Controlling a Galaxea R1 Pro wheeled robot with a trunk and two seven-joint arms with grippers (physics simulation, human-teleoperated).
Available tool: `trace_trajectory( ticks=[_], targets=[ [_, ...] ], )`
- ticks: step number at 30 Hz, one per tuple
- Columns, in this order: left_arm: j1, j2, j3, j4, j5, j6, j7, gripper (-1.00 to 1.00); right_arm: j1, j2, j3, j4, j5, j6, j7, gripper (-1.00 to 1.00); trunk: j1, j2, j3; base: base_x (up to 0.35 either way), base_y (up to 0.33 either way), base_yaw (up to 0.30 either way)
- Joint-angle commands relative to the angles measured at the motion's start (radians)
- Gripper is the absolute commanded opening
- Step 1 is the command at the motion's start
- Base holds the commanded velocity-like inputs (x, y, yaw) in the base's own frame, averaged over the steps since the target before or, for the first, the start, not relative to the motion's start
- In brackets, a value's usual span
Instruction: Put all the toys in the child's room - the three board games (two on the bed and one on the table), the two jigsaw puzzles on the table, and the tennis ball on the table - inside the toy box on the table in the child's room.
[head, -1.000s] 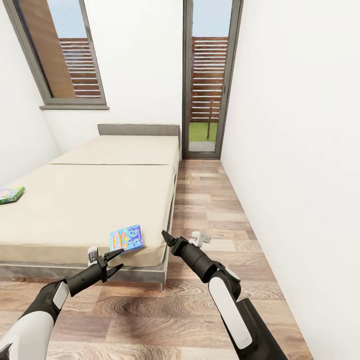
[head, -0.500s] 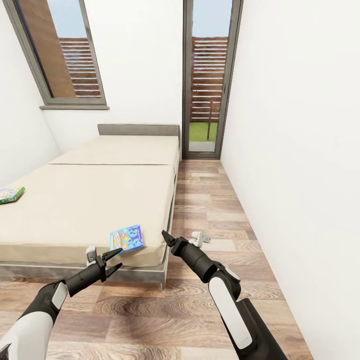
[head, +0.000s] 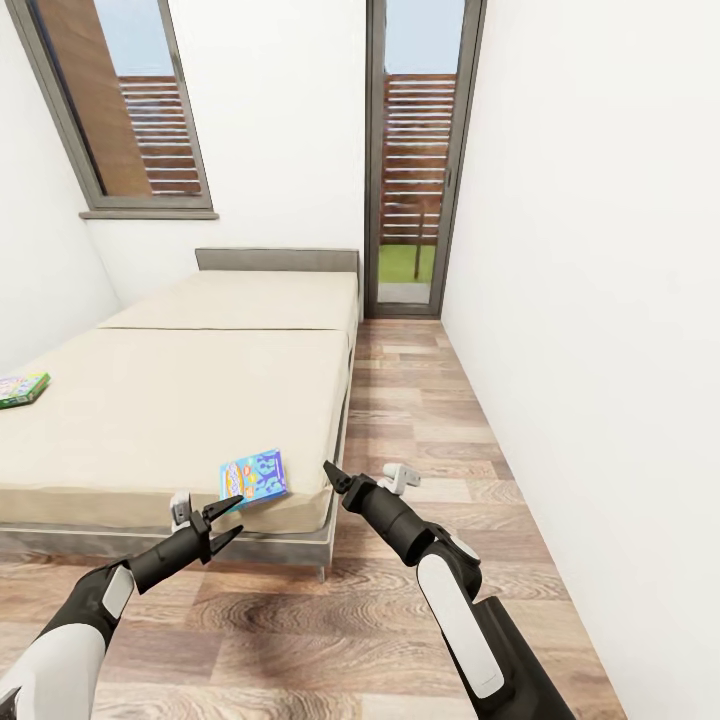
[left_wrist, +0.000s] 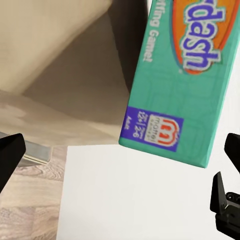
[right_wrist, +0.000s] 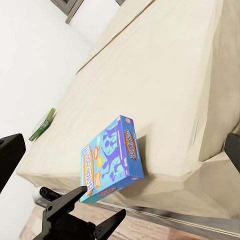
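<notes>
left gripper (head: 222, 521) has crept left; blue game box (head: 253, 476) lies at its one o'clock, nearer than right gripper (head: 345, 478); both open, empty.

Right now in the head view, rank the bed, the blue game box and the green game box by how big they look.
1. The bed, by far the largest.
2. The blue game box.
3. The green game box, cut off by the picture's edge, so its true size against the blue one is unsure.
</notes>
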Motion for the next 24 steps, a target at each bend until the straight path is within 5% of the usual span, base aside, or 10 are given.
trace_trajectory(
  ticks=[1, 24],
  targets=[
    [-0.001, -0.001, 0.007, 0.0, -0.008, 0.009, -0.006, 1.0, 0.0, 0.0, -0.001, -0.001, -0.005, 0.004, 0.0, 1.0, 0.0, 0.0, -0.001, 0.0, 0.0, 0.0],
    [-0.001, 0.001, 0.007, 0.0, -0.008, 0.009, -0.006, 1.0, 0.0, 0.001, -0.001, -0.001, -0.005, 0.003, 0.0, 1.0, 0.0, 0.0, -0.001, 0.0, 0.014, 0.0]
  ],
)
